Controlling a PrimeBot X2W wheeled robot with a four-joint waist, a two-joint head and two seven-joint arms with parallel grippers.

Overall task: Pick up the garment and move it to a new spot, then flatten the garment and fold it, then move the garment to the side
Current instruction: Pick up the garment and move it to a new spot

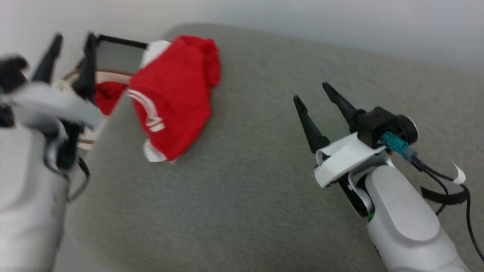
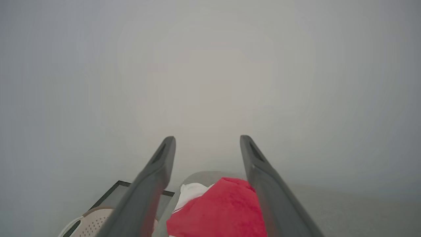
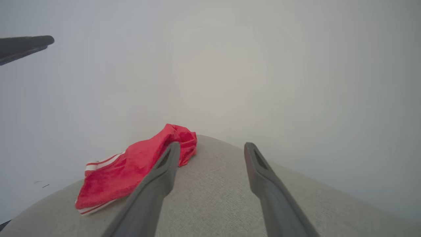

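Lying bunched on grey surface (image 1: 264,189), red garment (image 1: 174,98) with white-striped trim; left hand (image 1: 74,37), right hand (image 1: 311,91) both released.

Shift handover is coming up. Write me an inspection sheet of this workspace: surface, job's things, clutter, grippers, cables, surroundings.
Surface: grey fabric top with a rounded edge.
Job's things: garment lies crumpled and unfolded at the top's left edge; no gripper holds it.
Clutter: basket beside the top's left edge, with red cloth in it; black frame behind it.
Grippers: left gripper open, raised near the basket, blurred; right gripper open, above the top, right of the garment.
Cables: black cable with a teal plug hangs loose at the right wrist.
Surroundings: plain pale wall.
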